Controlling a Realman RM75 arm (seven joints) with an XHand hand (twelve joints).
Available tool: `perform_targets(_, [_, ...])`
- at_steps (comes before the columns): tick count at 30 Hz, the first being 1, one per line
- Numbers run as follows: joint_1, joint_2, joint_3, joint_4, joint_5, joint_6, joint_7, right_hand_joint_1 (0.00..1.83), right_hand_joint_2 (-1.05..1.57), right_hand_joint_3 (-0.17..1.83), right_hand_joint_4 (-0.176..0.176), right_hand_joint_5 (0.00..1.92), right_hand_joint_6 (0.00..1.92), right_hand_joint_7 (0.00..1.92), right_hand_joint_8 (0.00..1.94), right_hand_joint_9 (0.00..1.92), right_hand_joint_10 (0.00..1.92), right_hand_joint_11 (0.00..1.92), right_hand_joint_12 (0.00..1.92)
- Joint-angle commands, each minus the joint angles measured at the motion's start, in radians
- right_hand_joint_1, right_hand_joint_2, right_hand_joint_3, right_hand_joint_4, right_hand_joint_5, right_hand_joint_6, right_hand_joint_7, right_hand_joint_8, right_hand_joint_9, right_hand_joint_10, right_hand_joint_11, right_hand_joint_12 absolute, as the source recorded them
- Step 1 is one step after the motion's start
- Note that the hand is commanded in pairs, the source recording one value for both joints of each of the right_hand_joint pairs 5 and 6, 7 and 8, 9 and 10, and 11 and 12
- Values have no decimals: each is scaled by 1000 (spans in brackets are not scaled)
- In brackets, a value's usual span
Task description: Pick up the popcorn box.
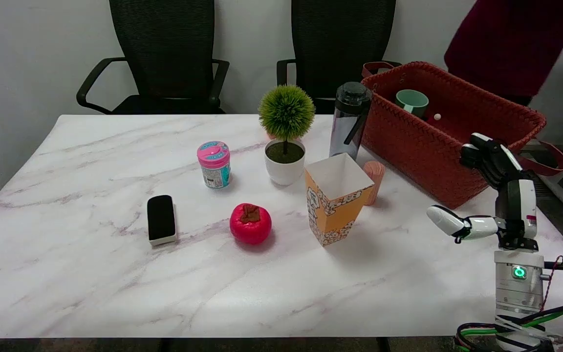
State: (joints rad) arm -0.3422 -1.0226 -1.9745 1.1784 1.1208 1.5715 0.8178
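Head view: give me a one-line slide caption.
Open right hand hovers right of the upright popcorn box, not touching it, on the marble table.

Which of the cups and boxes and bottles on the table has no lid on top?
The orange popcorn box is open at the top, showing its white inside. The pink-lidded jar and the dark water bottle both have caps on.

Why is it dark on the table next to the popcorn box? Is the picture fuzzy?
Head view: the popcorn box blocks light and casts a soft shadow on the table to its right; the red fruit shadows too. The picture is fairly sharp, slightly grainy.
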Motion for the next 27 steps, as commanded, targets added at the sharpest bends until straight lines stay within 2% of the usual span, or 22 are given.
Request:
perform_targets(1, [14,4,-7,-23,-5,-7,66,1073,-135,792,0,509,509,626,626,614,614,755,755])
perform_targets(2, [14,4,-8,-23,-11,-7,66,1075,-125,793,0,521,521,631,631,639,639,930,930])
perform_targets(3, [13,4,-9,-20,-14,-8,66,1075,-122,795,0,526,526,634,634,655,655,965,965])
perform_targets(10, [25,6,-3,2,-23,-49,66,1077,-94,789,0,546,546,650,650,693,693,1039,1039])
perform_targets(13, [41,15,-7,40,-36,-95,66,1077,-90,799,0,542,542,692,692,808,808,1187,1187])
perform_targets(15, [51,16,-9,74,-49,-125,66,1077,-86,799,0,546,546,718,718,827,827,1216,1216])
perform_targets(17, [64,15,-7,85,-58,-143,64,1077,-86,801,0,549,549,709,709,767,767,1126,1126])
perform_targets(19, [83,11,-7,92,-58,-172,66,1077,-87,803,0,551,551,677,677,684,684,907,907])
perform_targets(21, [101,7,-9,109,-49,-200,66,1074,-90,816,0,544,544,621,621,622,622,793,793])
perform_targets(27, [121,2,0,125,-47,-278,66,1072,-92,844,0,545,545,561,561,576,576,735,735])
